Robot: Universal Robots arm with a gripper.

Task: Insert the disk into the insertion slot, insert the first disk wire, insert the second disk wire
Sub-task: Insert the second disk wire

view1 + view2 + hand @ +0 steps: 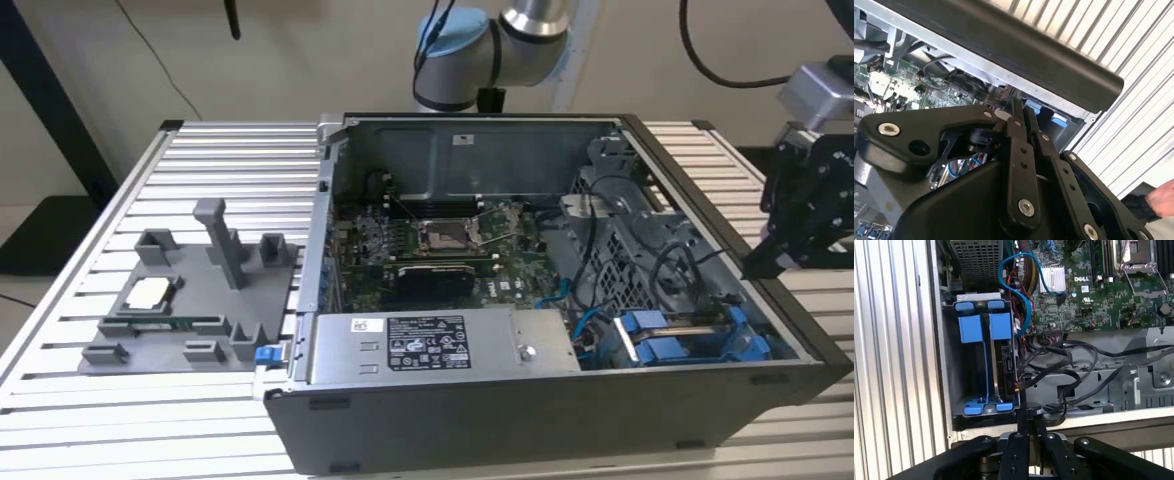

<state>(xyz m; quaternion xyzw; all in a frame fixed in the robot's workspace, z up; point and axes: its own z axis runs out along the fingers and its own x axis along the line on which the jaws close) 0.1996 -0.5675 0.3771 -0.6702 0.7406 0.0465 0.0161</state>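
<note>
Black end effector (1028, 415) hangs nearest in the first wrist view, just above the case rim, its fingers drawn together on a black wire's end. Just beyond it, the disk (1004, 357) in its blue carrier looks already seated in the insertion slot (667, 345), at the lower right of the exterior view. Loose black wires (1054, 365) lie just beside it, so the first wire step seems in hand. One is already held in the closed fingers.

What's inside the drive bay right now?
The insertion slot holds blue carrier frames and the disk, edge-on beside the cables. The disk's broad faces are hidden by the frames.
</note>
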